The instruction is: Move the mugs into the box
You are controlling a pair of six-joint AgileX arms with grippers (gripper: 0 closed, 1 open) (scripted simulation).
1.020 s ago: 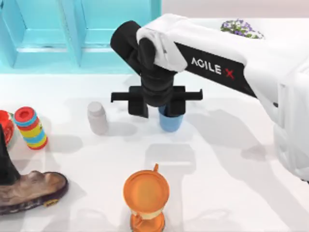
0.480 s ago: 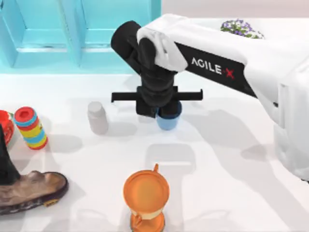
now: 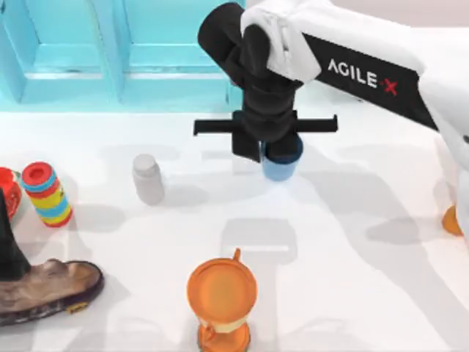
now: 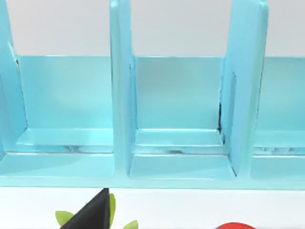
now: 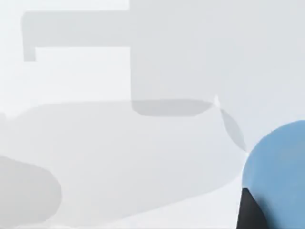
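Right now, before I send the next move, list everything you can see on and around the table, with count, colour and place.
Blue mug: one, plain blue, lifted off the table near its far middle, in the right gripper.
Box: one, turquoise, with upright dividers, along the far edge at left.
Lidded bottle: one, white-grey, upright left of the mug.
Hourglass: one, orange, round-topped, near edge at centre.
Ring stack: one, red, yellow and blue, left side.
Shoe: one, brown, near-left corner.
Red item: one, cut off at the left edge.
Orange item: one, cut off at the right edge.
Right gripper: black, shut on the blue mug.
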